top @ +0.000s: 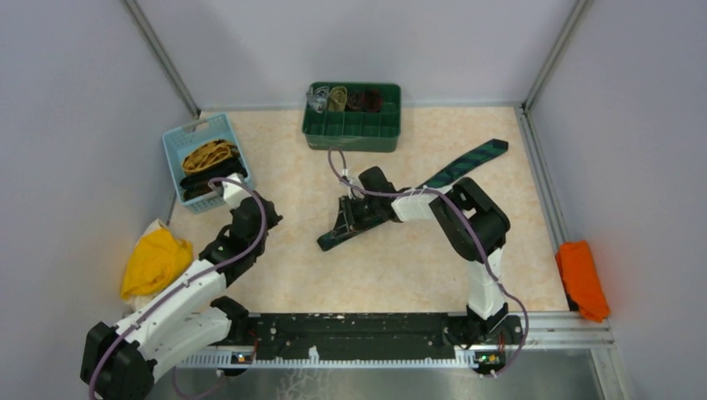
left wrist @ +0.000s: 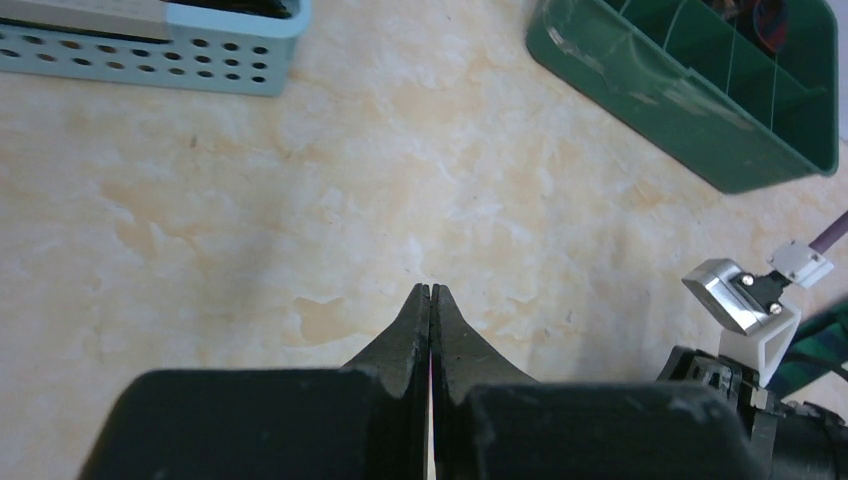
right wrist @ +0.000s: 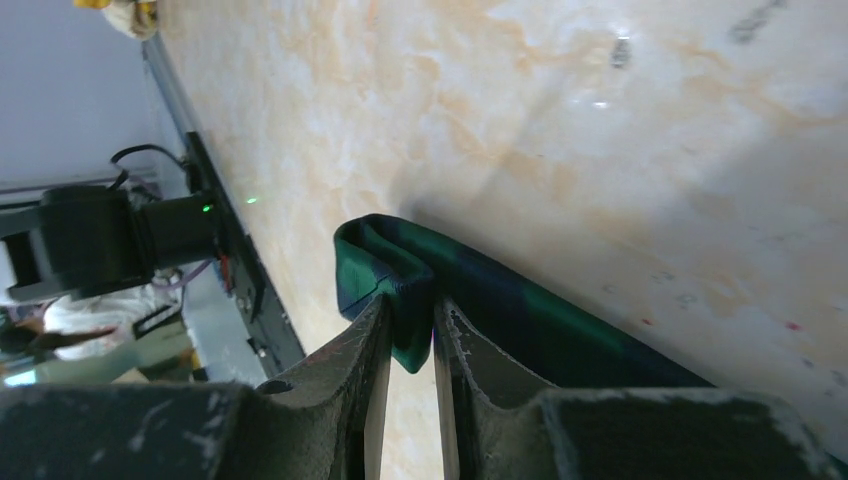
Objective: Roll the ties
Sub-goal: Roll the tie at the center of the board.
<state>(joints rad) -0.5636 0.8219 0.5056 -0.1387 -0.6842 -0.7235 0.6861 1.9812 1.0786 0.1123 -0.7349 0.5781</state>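
Beige tabletop (top: pixel 392 279): one green tie (top: pixel 471 159), one blue basket (top: pixel 193 128), one green bin (top: pixel 350 135)

The pale table (top: pixel 400 275) is holding a green tie (top: pixel 467 162) lying slanted. A green box (top: pixel 354 133) and a blue basket (top: pixel 179 150) are sitting at the back. A yellow cloth (top: pixel 154 262) is lying at the left edge and an orange cloth (top: pixel 581 279) at the right.

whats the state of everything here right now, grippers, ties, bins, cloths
green checked tie: laid out flat, one end folded over and pinched
right gripper: partly open around the green checked tie's folded end
left gripper: shut, holding nothing
green bin: open, rolled ties in its back compartments
blue basket: open, unrolled ties inside
yellow cloth: crumpled
orange cloth: bunched up
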